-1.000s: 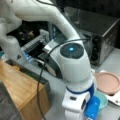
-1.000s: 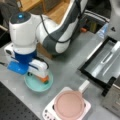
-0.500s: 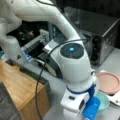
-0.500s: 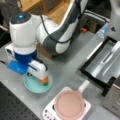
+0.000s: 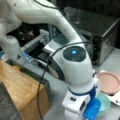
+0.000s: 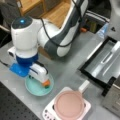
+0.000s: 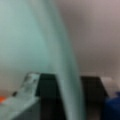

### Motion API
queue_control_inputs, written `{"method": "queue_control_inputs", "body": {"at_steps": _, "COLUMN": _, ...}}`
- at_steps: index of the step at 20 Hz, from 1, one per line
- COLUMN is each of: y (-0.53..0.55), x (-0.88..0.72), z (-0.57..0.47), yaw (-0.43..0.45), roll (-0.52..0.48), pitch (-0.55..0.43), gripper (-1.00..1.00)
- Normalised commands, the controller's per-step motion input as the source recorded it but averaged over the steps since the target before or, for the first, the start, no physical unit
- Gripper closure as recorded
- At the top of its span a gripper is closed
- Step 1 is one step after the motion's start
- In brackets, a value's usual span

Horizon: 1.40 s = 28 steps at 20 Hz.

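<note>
I've got the gripper [image 6: 45,83] down on the bowl [image 6: 35,88] rim at 10 o'clock; round, smooth teal. Can't tell whether it's clamped.

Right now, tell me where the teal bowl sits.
In a front view the teal bowl sits at lower left, under the gripper, just left of the pink plate on the white scale.

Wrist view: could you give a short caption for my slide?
Close view of the green bowl's rim above the grey table, gripper astride it.
</note>
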Motion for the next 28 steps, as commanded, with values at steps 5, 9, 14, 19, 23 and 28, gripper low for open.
{"method": "queue_control_inputs", "body": {"at_steps": 5, "y": 0.03, "x": 0.06, "z": -0.03, "yaw": -0.030, "roll": -0.132, "pitch": 0.049, "gripper": 1.00}}
{"method": "queue_control_inputs", "body": {"at_steps": 9, "y": 0.01, "x": 0.01, "z": -0.03, "yaw": -0.017, "roll": -0.137, "pitch": 0.038, "gripper": 1.00}}
{"method": "queue_control_inputs", "body": {"at_steps": 14, "y": 0.01, "x": -0.05, "z": -0.05, "yaw": -0.007, "roll": -0.137, "pitch": 0.047, "gripper": -1.00}}
{"method": "queue_control_inputs", "body": {"at_steps": 19, "y": 0.01, "x": -0.08, "z": -0.10, "yaw": -0.005, "roll": -0.142, "pitch": 0.012, "gripper": -1.00}}
{"method": "queue_control_inputs", "body": {"at_steps": 23, "y": 0.00, "x": -0.10, "z": -0.07, "yaw": 0.016, "roll": -0.144, "pitch": -0.004, "gripper": -1.00}}
{"method": "queue_control_inputs", "body": {"at_steps": 28, "y": 0.01, "x": -0.09, "z": -0.03, "yaw": 0.044, "roll": -0.143, "pitch": -0.012, "gripper": -1.00}}
